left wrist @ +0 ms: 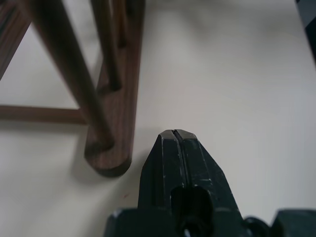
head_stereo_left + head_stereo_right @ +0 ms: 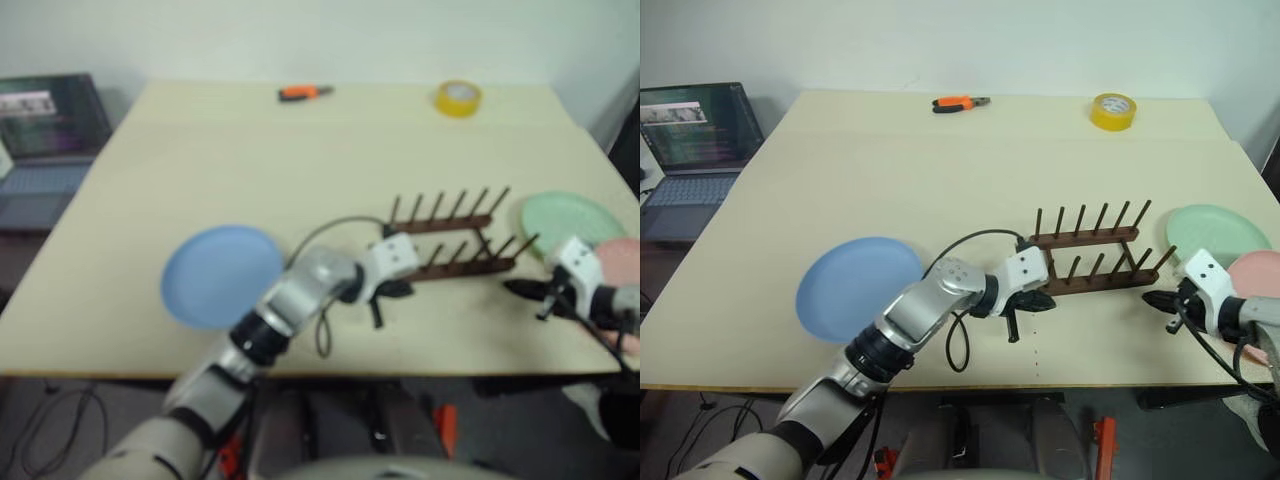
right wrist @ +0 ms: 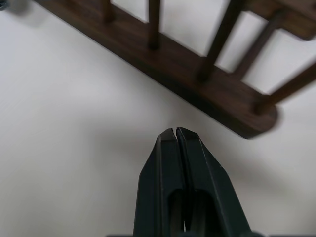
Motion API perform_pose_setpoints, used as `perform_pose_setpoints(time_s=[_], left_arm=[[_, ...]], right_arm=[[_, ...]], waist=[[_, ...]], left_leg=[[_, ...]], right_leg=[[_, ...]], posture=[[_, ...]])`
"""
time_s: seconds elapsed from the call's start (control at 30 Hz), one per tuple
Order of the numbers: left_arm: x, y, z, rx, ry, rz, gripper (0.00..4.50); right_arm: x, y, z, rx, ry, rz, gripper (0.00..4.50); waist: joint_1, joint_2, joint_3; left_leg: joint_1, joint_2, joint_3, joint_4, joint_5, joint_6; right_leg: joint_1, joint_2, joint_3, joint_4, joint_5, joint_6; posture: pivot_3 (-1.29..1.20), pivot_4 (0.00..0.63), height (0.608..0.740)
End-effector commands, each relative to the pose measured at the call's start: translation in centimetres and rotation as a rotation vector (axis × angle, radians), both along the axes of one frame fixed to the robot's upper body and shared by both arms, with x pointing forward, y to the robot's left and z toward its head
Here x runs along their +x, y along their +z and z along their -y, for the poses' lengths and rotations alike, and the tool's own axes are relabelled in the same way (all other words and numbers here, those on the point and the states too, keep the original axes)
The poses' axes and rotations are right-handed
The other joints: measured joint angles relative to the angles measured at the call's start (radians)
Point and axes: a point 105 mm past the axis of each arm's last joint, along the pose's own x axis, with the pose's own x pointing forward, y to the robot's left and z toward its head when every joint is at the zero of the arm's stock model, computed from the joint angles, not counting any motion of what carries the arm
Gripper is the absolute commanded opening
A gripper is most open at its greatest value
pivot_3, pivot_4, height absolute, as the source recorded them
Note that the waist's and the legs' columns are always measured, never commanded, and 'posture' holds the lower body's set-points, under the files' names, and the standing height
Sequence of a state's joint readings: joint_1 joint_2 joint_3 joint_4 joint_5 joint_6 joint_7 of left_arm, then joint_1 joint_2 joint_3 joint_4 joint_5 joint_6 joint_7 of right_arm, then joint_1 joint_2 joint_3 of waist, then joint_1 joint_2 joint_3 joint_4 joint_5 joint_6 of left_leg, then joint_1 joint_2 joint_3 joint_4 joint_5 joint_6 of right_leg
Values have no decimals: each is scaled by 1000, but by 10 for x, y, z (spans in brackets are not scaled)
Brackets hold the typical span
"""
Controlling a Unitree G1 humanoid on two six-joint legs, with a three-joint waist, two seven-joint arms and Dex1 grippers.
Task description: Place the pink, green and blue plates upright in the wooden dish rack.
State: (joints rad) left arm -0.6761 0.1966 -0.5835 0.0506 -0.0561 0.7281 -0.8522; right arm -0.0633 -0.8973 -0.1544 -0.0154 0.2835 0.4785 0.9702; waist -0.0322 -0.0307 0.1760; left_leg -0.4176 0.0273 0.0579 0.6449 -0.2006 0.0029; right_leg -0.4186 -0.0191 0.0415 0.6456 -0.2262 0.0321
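The dark wooden dish rack (image 2: 1095, 253) stands empty right of the table's middle. My left gripper (image 2: 1040, 300) is shut with nothing in it, its tips just beside the rack's near rail at its left end (image 1: 109, 159). My right gripper (image 2: 1152, 298) is also shut and empty, close to the near rail's right end (image 3: 247, 121). The blue plate (image 2: 857, 286) lies flat at the front left. The green plate (image 2: 1216, 231) lies flat right of the rack. The pink plate (image 2: 1260, 275) lies just in front of the green one, partly behind my right arm.
A yellow tape roll (image 2: 1112, 110) and orange-handled pliers (image 2: 959, 103) lie at the table's far edge. An open laptop (image 2: 695, 140) stands off the table's left side. A black cable (image 2: 958, 345) loops from my left wrist.
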Motion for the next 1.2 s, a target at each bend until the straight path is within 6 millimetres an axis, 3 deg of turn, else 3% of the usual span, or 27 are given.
perform_pose_setpoints(time_s=[0.03, 0.67, 1.2], left_arm=[[3, 8, 3, -26, 5, 31, 0], [37, 11, -4, -21, 180, 132, 0], [58, 14, -3, -67, 307, 178, 0]], right_arm=[[9, 2, 0, -41, 1, 50, 27], [38, -8, -11, -86, -21, 145, 27], [64, 5, -21, -104, -55, 328, 27]], waist=[[2, 0, 0], [-2, 0, 0], [-1, 0, 0]], left_leg=[[0, 0, 0, 0, 0, 0], [1, 0, 1, 0, 0, 0], [0, 0, 1, 0, 0, 0]], right_leg=[[0, 0, 0, 0, 0, 0], [1, 0, 1, 0, 1, 1], [0, 0, 1, 0, 2, 2]], posture=[[0, 150, 740], [0, 150, 740], [0, 150, 740]])
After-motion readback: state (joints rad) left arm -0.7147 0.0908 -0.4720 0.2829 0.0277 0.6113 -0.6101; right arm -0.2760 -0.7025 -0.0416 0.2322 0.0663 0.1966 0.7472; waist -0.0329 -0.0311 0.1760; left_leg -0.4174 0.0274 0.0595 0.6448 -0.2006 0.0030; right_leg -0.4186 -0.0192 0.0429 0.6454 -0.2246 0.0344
